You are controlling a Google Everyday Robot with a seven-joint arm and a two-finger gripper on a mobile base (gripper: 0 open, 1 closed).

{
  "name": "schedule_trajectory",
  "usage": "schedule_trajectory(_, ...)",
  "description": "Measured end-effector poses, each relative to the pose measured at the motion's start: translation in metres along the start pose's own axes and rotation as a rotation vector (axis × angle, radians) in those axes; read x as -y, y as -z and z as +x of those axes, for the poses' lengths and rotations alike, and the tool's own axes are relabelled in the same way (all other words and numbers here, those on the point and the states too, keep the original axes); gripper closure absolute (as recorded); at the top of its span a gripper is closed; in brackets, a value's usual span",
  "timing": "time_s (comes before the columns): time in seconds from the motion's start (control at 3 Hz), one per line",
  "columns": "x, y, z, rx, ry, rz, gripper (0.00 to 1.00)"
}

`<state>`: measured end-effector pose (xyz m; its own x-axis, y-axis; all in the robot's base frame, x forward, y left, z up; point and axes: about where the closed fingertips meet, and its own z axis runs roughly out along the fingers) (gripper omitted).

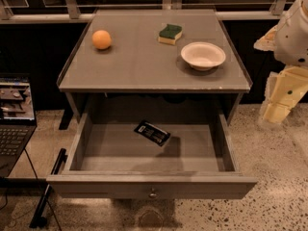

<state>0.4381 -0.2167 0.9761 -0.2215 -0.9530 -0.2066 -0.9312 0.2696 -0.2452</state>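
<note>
My gripper hangs at the right edge of the view, off the right side of the grey cabinet top, beside it and apart from it. Nothing shows in its grasp. The nearest thing is a white bowl on the right of the top. A green and yellow sponge lies behind the bowl, and an orange sits at the back left. Below, the drawer is pulled out, with a black snack packet lying flat in its middle.
An open laptop stands at the left on a dark surface, with cables trailing to the speckled floor. A metal rail runs behind the cabinet. The white arm fills the upper right corner.
</note>
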Motion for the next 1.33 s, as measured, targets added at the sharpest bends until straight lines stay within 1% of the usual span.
schedule_trajectory(0.33,0.000,0.000,0.000,0.000,0.000,0.000,0.00)
schedule_trajectory(0.67,0.000,-0.001,-0.002,0.039,-0.019,0.022,0.00)
schedule_trajectory(1.0,-0.003,-0.010,-0.004,0.121,-0.123,0.067,0.00)
schedule_trajectory(1.33,0.001,-0.030,-0.010,0.223,-0.223,0.111,0.00)
